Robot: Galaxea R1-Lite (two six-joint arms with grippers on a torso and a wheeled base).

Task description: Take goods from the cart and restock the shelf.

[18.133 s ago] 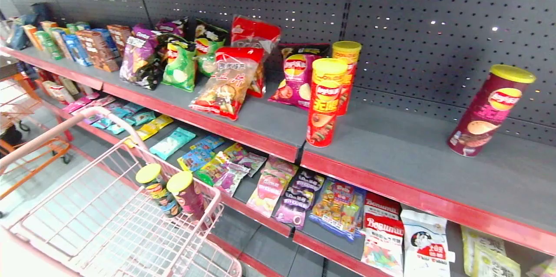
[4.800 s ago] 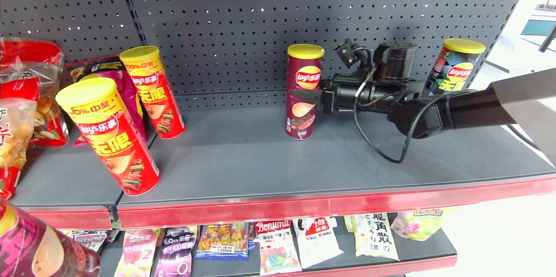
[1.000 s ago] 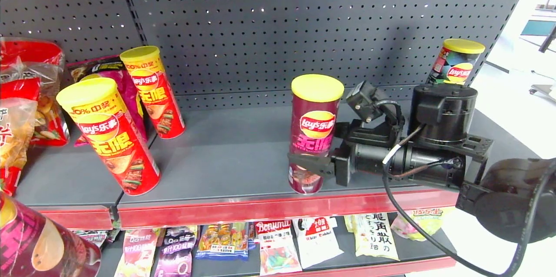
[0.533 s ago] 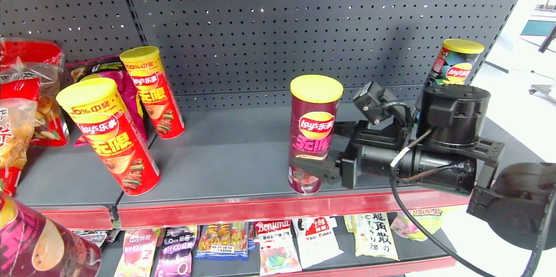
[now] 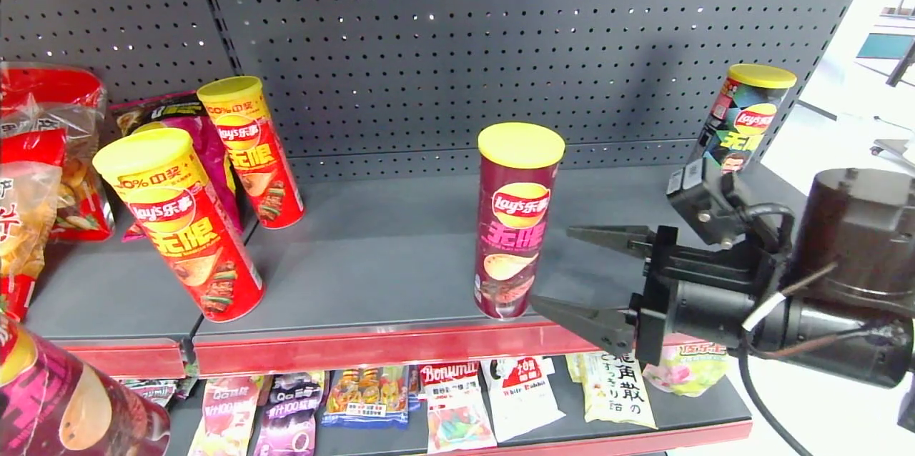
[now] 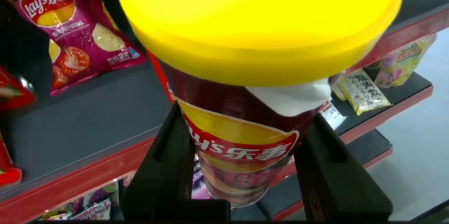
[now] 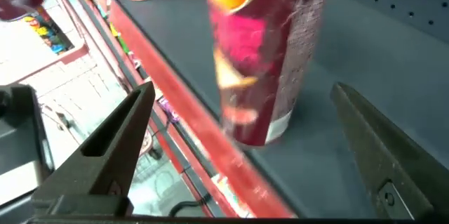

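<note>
While the right pincer [image 5: 554,266] hangs spread wide just to the right of the maroon chip can [image 5: 515,227], touching nothing, that can stands upright near the front edge of the grey shelf [image 5: 386,263], well to the right of the nearer red can [image 5: 182,227]. Down at the near left, the left pincer [image 6: 245,171] is clamped on a second maroon can [image 6: 238,136] with a yellow lid, out in front of the shelf. A multicoloured can [image 5: 747,116] stands at the far right, by the pegboard [image 5: 429,48].
</note>
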